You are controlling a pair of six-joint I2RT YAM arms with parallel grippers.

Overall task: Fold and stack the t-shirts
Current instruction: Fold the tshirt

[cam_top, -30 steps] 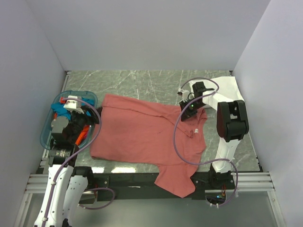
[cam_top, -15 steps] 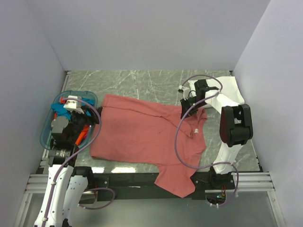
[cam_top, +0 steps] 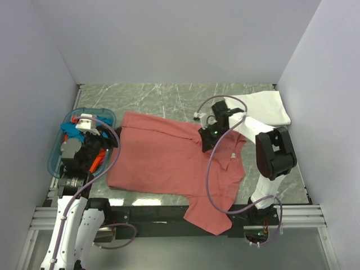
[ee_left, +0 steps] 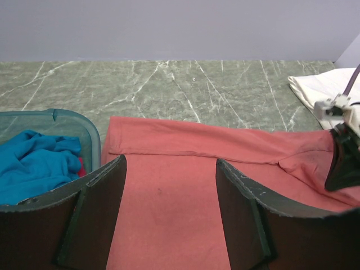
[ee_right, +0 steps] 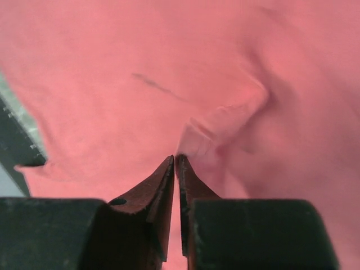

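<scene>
Bright, even overhead light, faint soft shadows; right-wrist close-up of the dusty-red t-shirt (ee_right: 112, 73) slightly blurred.

A translucent blue basket (ee_left: 34, 112) sits on the marble table (cam_top: 169, 98).

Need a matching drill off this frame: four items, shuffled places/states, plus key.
Column one:
1. red t-shirt
2. white t-shirt
3. blue t-shirt
4. left gripper

Column two:
a. bunched in the basket
b. jaws wide open
c. lying at the far right corner of the table
d. spread over the middle of the table

Pairs: 1-d, 2-c, 3-a, 4-b
</scene>
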